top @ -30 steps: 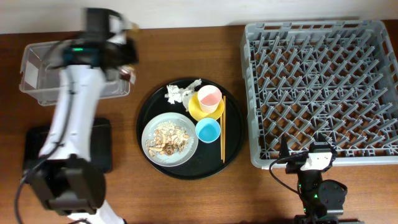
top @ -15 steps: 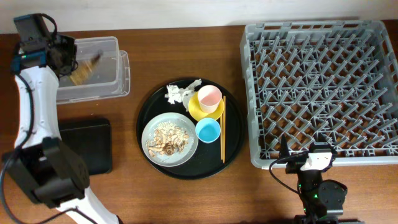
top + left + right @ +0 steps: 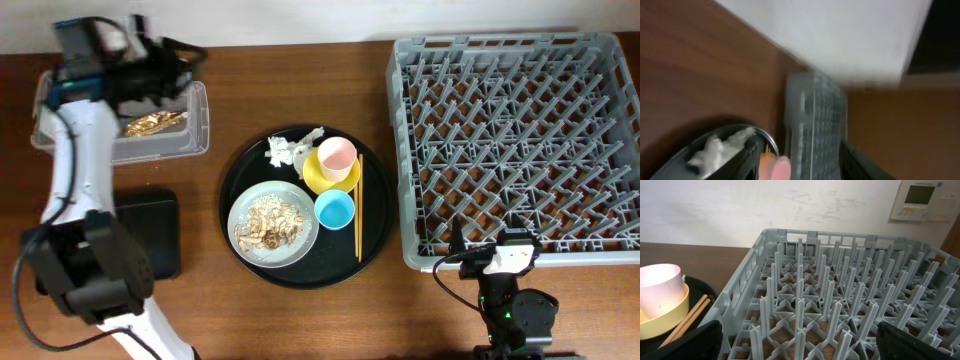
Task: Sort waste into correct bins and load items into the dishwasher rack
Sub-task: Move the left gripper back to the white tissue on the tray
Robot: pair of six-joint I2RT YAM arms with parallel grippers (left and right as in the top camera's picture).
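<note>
A gold wrapper (image 3: 155,122) is shown in the clear tub (image 3: 196,140), near the left end effector (image 3: 172,68), whose fingers are spread and empty. The right end effector (image 3: 800,352), likewise spread, is parked at the unloaded rack (image 3: 400,200). White scraps (image 3: 285,150), crumbs (image 3: 270,222) and dishes (image 3: 334,209) are left on the round tray (image 3: 300,270).

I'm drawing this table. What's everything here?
rack: one, grey, right.
round tray: one, black, middle.
plate: one, grey, on round tray.
crumbs: one pile, brown, on plate.
bowl: one, yellow, on round tray.
pink cup: one, pink, inside bowl.
blue cup: one, blue, on round tray.
chopsticks: two, wooden, beside bowl.
paper scraps: few, white, on round tray.
tub: one, clear, top left.
gold wrapper: one, gold, inside tub.
flat tray: one, black, left.
left fingers: open, black, by tub.
right fingers: open, black, by rack.
</note>
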